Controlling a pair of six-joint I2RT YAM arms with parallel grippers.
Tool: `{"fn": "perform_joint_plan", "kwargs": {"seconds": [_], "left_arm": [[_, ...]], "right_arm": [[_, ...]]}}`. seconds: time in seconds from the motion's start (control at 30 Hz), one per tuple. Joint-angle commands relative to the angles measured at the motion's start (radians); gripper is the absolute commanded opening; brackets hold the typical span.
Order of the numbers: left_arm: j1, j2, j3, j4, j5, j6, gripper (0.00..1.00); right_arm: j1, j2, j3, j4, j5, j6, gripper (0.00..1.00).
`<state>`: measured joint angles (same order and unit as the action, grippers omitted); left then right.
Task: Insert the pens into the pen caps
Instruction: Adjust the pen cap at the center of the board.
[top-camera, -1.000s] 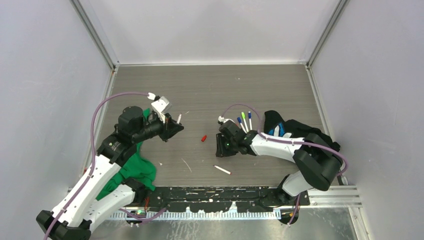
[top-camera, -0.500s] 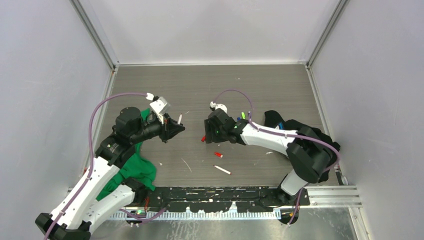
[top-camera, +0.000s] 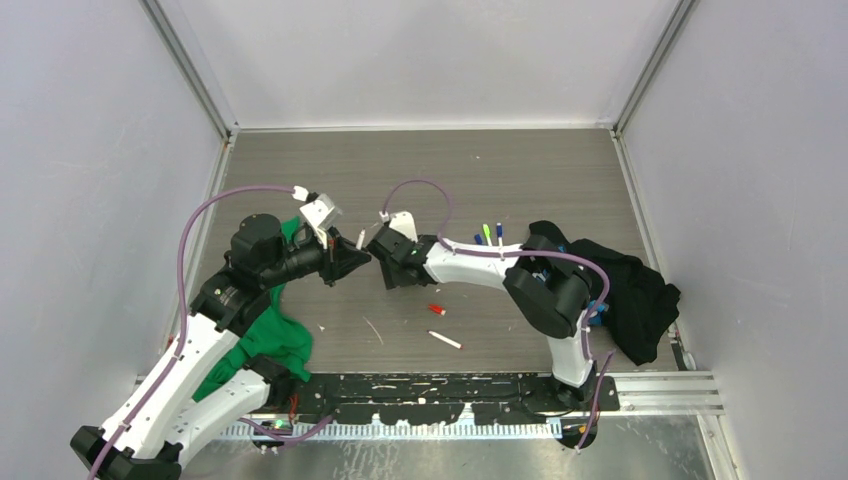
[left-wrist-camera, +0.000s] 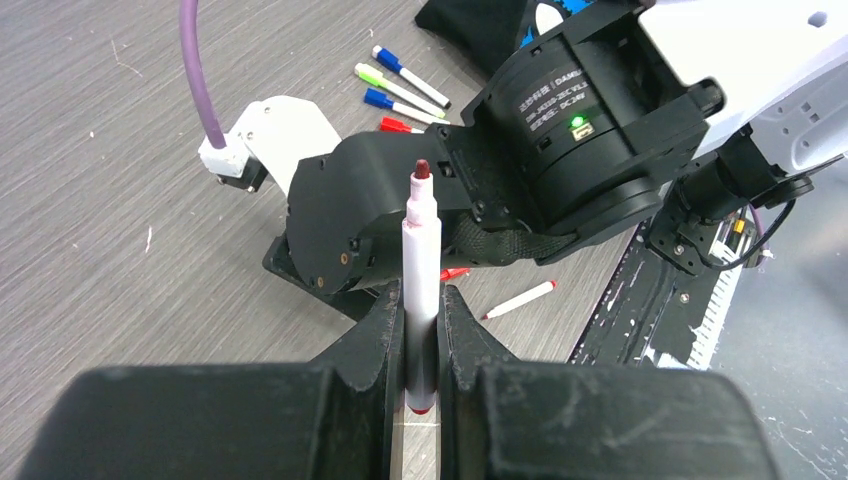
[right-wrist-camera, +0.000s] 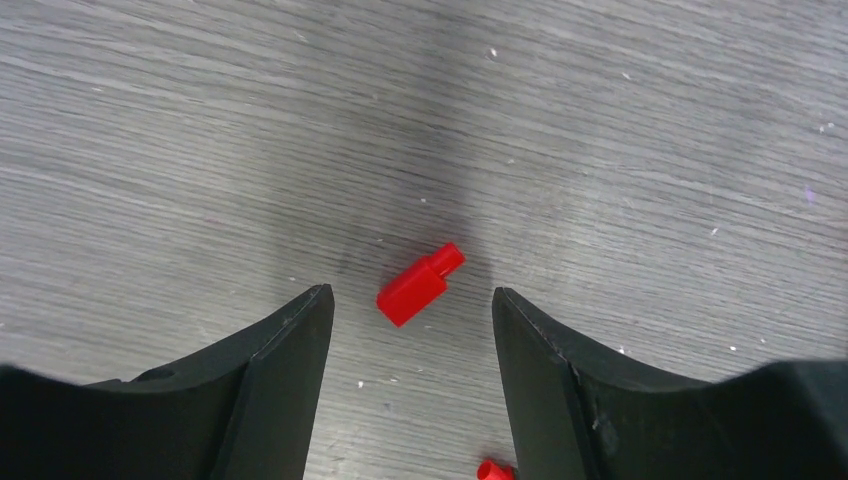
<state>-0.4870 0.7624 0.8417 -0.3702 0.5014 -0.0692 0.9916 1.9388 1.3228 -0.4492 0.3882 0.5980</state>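
Note:
My left gripper (top-camera: 352, 258) (left-wrist-camera: 421, 295) is shut on a white pen (left-wrist-camera: 421, 262) and holds it upright, dark red tip up; the pen also shows in the top view (top-camera: 359, 238). My right gripper (top-camera: 384, 268) (right-wrist-camera: 411, 291) is open, close to the left gripper and low over the table. A small red pen cap (right-wrist-camera: 420, 285) lies on the table between its fingers, untouched. A second red cap (top-camera: 437, 309) lies to the right. A loose white pen (top-camera: 445, 340) (left-wrist-camera: 518, 299) lies nearer the front. Several capped pens (top-camera: 488, 236) (left-wrist-camera: 400, 80) lie further back.
A green cloth (top-camera: 265, 335) lies under the left arm. A black cloth (top-camera: 630, 290) lies at the right, beside the right arm's base. Grey walls enclose the wooden table (top-camera: 420, 180) on three sides. A black rail (top-camera: 440, 390) runs along the front edge.
My right arm has swung left from beside the capped pens to just in front of the left gripper, over the red cap, uncovering a second red cap. The left gripper has barely moved.

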Motion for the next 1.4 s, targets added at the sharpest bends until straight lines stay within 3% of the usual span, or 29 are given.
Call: {"fn": "perform_joint_plan", "kwargs": {"seconds": [0.0, 0.6, 0.93, 1.37], "left_arm": [[-0.002, -0.017, 0.025, 0.064, 0.022, -0.012, 0.00], [-0.006, -0.022, 0.022, 0.069, 0.028, -0.015, 0.00], [-0.007, -0.028, 0.021, 0.069, 0.028, -0.014, 0.00], [-0.007, -0.034, 0.020, 0.070, 0.025, -0.012, 0.00]], "right_arm": [[-0.001, 0.012, 0.046, -0.047, 0.083, 0.031, 0.66], [-0.037, -0.070, -0.092, -0.080, 0.115, 0.030, 0.64], [-0.092, -0.094, -0.094, -0.084, 0.123, -0.003, 0.65], [-0.148, -0.053, -0.053, 0.001, 0.025, -0.064, 0.65]]}}
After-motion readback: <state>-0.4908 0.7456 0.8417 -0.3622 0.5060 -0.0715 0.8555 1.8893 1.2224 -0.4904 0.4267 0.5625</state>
